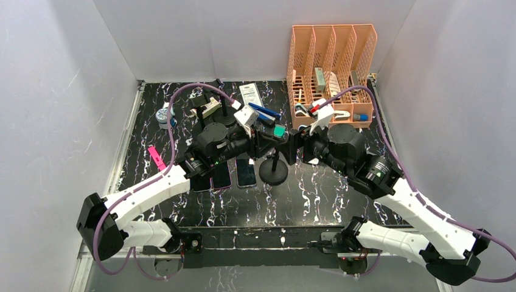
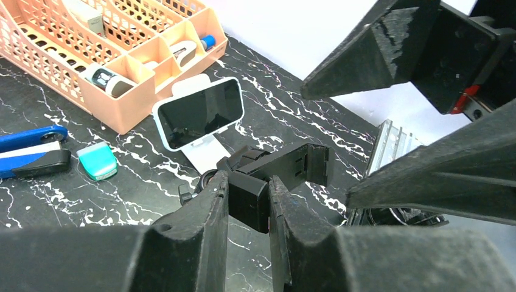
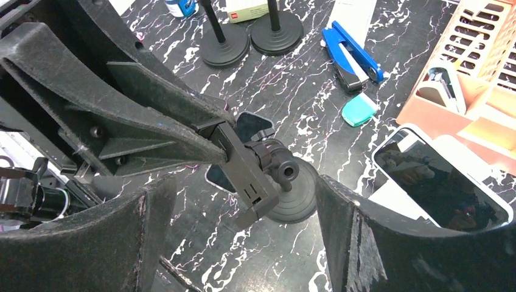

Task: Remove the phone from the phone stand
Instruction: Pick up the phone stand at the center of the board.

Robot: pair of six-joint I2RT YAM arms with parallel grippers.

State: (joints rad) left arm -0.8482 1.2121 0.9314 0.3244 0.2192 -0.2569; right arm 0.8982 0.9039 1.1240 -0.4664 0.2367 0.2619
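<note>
A black phone stand [image 1: 274, 172] with a round base stands mid-table. Its black clamp head [image 2: 286, 167] is nipped at one end by my left gripper [image 2: 248, 194], which is shut on it. My right gripper [image 3: 243, 201] is open, one finger on each side of the clamp's [image 3: 246, 173] other end without touching it. I see no phone in this clamp. A white-edged phone [image 2: 198, 112] with a dark screen leans on a white stand [image 2: 204, 155] just behind; it also shows in the right wrist view [image 3: 441, 179].
Dark phones [image 1: 246, 173] lie flat left of the stand's base. A teal box [image 2: 97, 161] and a blue stapler [image 2: 30, 143] lie nearby. An orange organiser [image 1: 331, 73] fills the back right. Two more black stands [image 3: 225, 45] are at the back.
</note>
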